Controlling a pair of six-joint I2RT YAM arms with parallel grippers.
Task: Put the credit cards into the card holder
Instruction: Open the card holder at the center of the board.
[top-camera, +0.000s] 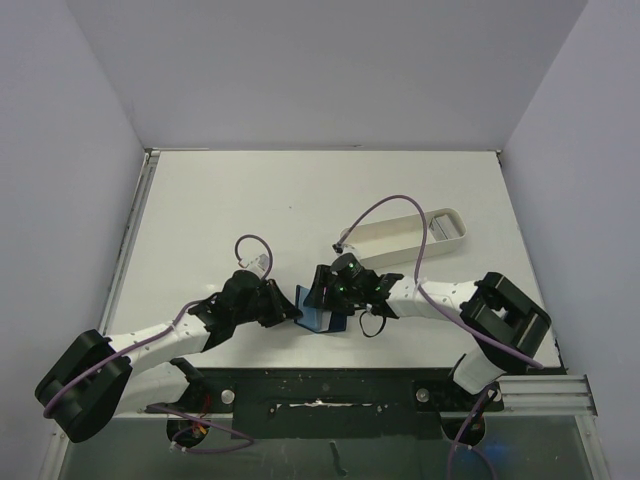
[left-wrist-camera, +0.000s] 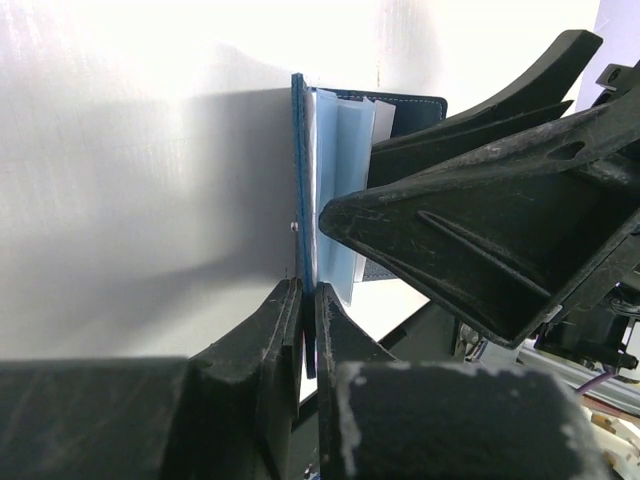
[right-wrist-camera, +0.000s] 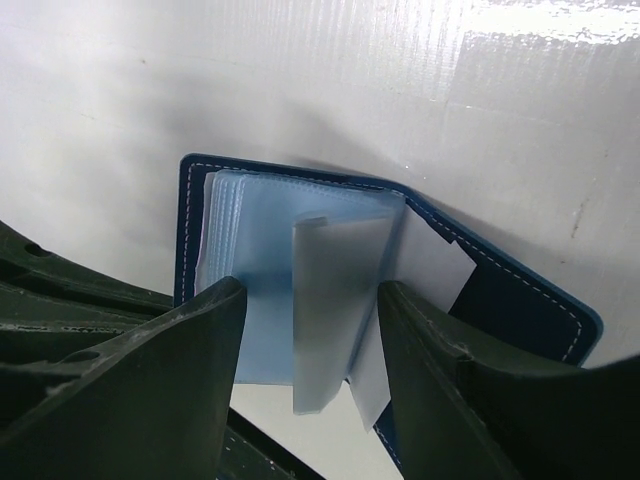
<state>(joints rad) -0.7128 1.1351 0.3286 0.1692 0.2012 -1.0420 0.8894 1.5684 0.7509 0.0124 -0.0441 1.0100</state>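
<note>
The card holder stands open at three o'clock from our left jaws, which pinch its cover; our right jaws, half open, straddle its sleeves.

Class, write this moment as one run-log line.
left gripper: shut on card holder cover | right gripper: open, straddling inner sleeves | credit cards: visible in tray

Card holder standing open on surface; left claw sitting at its left edge, right claw straddling it, tray lying behind-right.
</note>
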